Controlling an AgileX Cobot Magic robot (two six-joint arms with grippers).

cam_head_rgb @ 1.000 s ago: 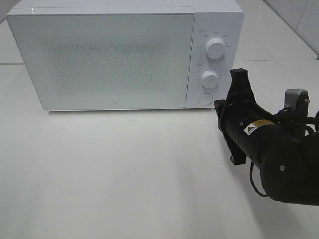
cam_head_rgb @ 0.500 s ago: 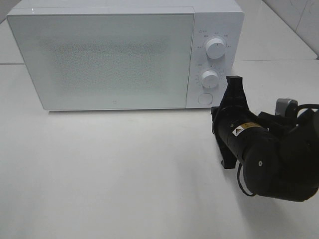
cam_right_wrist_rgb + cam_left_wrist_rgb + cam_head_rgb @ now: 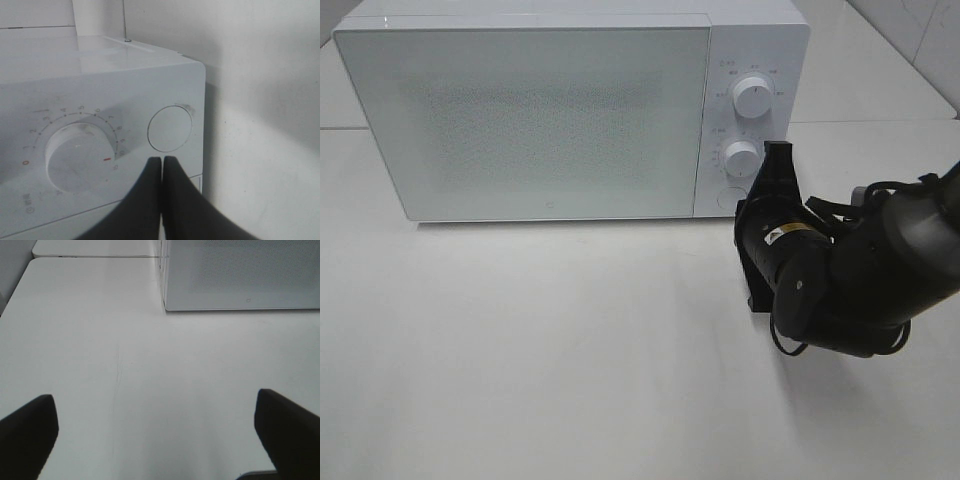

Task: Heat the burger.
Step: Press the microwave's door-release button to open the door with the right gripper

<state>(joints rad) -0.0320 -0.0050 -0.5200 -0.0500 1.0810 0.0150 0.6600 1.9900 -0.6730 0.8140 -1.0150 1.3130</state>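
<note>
The burger is not in view. The white microwave [image 3: 540, 110] stands at the back of the table with its door closed; its frosted window shows nothing inside. My right gripper [image 3: 748, 212] is shut and empty, close in front of the control panel. In the right wrist view its closed fingertips [image 3: 161, 159] point just below the round button [image 3: 170, 128], beside the lower dial [image 3: 80, 155]; I cannot tell whether they touch the panel. My left gripper [image 3: 155, 412] is open and empty over bare table, in front of the microwave's corner [image 3: 240, 275].
Two dials, the upper dial [image 3: 752, 97] and the lower dial [image 3: 741, 157], sit above the round button [image 3: 726, 198] on the panel. The white table [image 3: 540, 340] spreads in front of the microwave. The right arm's black body [image 3: 850, 280] fills the right side.
My right arm has moved left and toward the microwave's control panel, bringing the shut gripper up to the round button. The microwave has not moved.
</note>
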